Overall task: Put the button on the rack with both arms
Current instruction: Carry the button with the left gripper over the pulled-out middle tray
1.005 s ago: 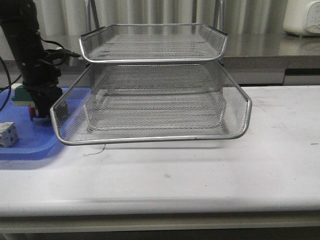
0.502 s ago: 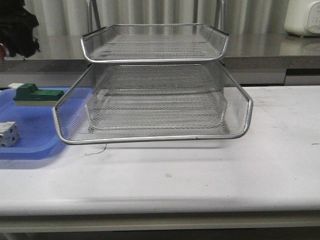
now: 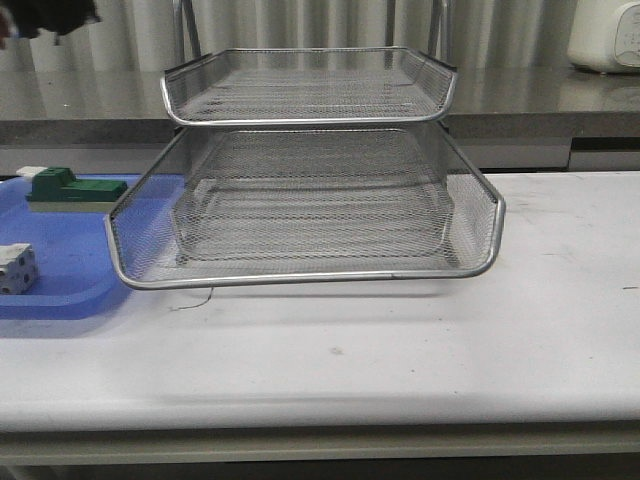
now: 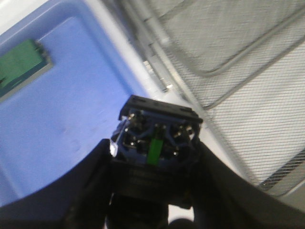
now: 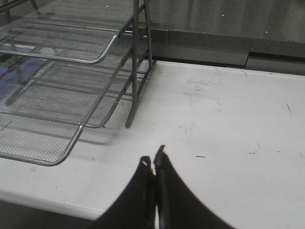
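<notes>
White tabletop (image 3: 400, 350), scuffed and marked, runs the full width; grey counter and pale curtain behind it.

Rack (image 3: 310, 200): silver wire mesh, stacked tiers, chrome rims, stands mid-table. Front view shows two tiers clearly, the lower one jutting forward. Both look bare. Right wrist view catches its upright posts and tier edges from the side.

Blue tray (image 3: 60, 270): flat plastic, on the table just left of the rack, its right side tucked under the lower tier's rim. Holds a green block (image 3: 72, 188) toward the back and a white block (image 3: 16, 268) nearer the front, apart from each other.

Left gripper (image 4: 155, 157): up near the top left corner of the front view, mostly out of frame. Wrist view shows it clamped on the button (image 4: 157, 136), black body with blue and green parts facing the camera, above the tray's edge beside the rack. Red head not visible here.

Right gripper (image 5: 153, 164): fingertips pressed together, nothing between them, above bare table to the rack's right.
</notes>
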`<state>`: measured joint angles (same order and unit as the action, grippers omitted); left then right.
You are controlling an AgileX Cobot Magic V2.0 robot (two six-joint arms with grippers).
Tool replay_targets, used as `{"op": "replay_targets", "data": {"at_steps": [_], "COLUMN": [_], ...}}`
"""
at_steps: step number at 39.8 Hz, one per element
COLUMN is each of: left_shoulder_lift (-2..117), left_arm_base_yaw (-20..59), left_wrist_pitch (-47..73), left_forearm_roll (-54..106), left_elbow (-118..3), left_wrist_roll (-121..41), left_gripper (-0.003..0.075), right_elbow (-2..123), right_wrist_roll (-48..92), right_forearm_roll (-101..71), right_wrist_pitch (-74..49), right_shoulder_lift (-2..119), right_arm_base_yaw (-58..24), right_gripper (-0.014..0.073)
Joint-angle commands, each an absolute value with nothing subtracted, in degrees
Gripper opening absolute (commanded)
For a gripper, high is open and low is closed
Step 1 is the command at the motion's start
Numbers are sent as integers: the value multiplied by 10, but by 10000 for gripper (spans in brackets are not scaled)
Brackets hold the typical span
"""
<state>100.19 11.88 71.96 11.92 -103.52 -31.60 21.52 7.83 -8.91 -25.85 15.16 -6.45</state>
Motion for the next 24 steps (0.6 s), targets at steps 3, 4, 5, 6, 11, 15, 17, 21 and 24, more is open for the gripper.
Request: {"op": "replay_targets", "data": {"at_steps": [3,4,5,6,11,15,17,21,24], "left_shoulder_lift": [980,983,985,987,1008,1034,1048,1075,1094], "left_arm_base_yaw": [208,225,238,254,312,332,335,336,336], "left_wrist_pitch": [724,715,709,701,688,673,660,625,613], "left_forearm_roll": [140,140,140,140,140,139,139,139,139], "left_elbow": [-1048,-1047,-1047,-1047,-1047,-1047,-1047,-1047,-1047], "left_wrist_roll": [-318,-318,-318,-318,-318,-318,-318,-318,-318], "left_gripper": [207,208,207,208,208,208,208,209,209], "right_elbow": [229,229,229,229,229,229,229,229,229], "right_wrist_roll": [79,79,79,79,79,79,79,79,79], "right_forearm_roll": [-88,-88,-88,-88,-88,-88,-88,-88,-88], "right_wrist_pitch": [-212,-212,-212,-212,-212,-212,-212,-212,-212], "right_shoulder_lift": [156,156,156,156,156,156,156,156,156], "right_arm_base_yaw": [-66,-66,-66,-66,-66,-66,-66,-66,-66], "right_gripper": [-60,-60,-60,-60,-60,-60,-60,-60,-60]}}
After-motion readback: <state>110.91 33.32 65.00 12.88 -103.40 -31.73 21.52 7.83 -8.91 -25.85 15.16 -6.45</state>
